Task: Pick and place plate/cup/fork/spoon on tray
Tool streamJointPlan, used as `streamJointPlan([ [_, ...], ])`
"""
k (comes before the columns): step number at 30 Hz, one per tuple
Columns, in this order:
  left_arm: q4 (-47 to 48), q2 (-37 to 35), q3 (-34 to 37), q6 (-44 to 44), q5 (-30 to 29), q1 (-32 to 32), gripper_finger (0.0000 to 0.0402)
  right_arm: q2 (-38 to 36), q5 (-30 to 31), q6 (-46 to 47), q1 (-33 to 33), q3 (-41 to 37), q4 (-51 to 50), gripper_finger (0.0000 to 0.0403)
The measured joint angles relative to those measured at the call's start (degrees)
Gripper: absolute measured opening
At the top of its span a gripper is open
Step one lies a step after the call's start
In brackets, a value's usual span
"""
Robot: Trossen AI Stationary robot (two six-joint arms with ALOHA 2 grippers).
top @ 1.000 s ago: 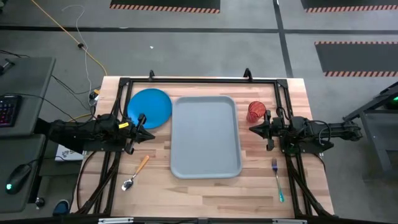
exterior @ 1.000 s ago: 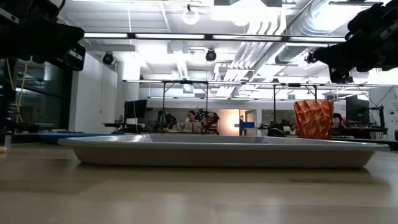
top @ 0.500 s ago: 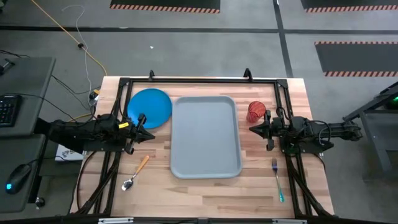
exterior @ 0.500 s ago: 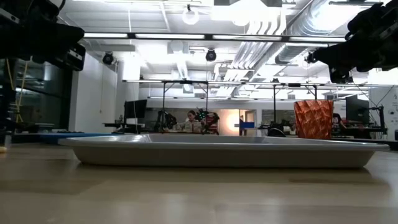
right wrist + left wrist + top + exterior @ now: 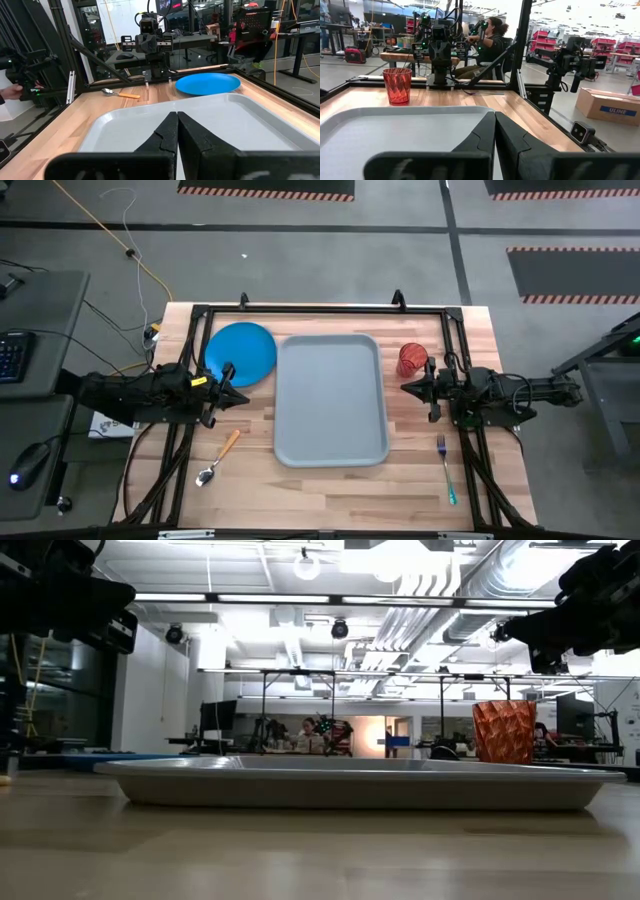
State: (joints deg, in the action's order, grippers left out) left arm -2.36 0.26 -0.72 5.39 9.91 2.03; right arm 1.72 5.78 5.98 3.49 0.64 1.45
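**Nothing on the tray yet — all four pieces left to move**

From above, the tray (image 5: 331, 401) sits bare in the middle of the desk (image 5: 330, 480). One plate (image 5: 241, 352) lies at its upper left, just beside the rim. One cup (image 5: 411, 360) stands at its upper right. One spoon (image 5: 217, 457) lies at the lower left, one fork (image 5: 445, 468) at the lower right, both well clear of the tray. So by my reckoning no step is done; four placements remain. The left tool (image 5: 238, 398) hovers just below the plate, the right tool (image 5: 408, 387) just below the cup, each pointing inward at the tray.

At desk height, the tray (image 5: 350, 783) fills the middle of the frame with nothing standing in it; the cup (image 5: 503, 731) shows behind its right end, and a thin edge of the plate (image 5: 100, 756) at far left.

Past the left wrist, the fingers (image 5: 480, 140) are pressed together, holding nothing; the cup (image 5: 397, 85) stands at upper left beyond the tray (image 5: 395, 130).

Past the right wrist, the fingers (image 5: 167, 135) are likewise closed on nothing; the plate (image 5: 207, 83) lies upper right, the spoon (image 5: 120, 93) upper left.
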Motion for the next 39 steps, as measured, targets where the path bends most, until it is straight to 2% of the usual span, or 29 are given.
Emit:
streamJointPlan([
  [27, -0.89, 0.1, 0.0, -1.15, -0.33, -0.01, 0.0001, 0.0, 0.02, 0.0, 0.01, 0.01, -0.01, 0.0],
  [30, -4.45, 0.1, 0.0, -4.47, -2.38, -0.05, 0.0001, 0.0, 0.01, 0.0, 0.02, 0.01, -0.01, 0.0],
  [36, -12.86, 0.1, -0.01, -4.46, -6.07, -0.05, 0.0001, 0.0, 0.02, 0.0, 0.0, 0.02, 0.0, 0.0],
  [39, -17.96, 1.09, -0.02, -4.16, -11.5, -0.08, 0.0001, 0.0, 0.01, 0.0, 0.01, 0.0, -0.02, 0.0],
])
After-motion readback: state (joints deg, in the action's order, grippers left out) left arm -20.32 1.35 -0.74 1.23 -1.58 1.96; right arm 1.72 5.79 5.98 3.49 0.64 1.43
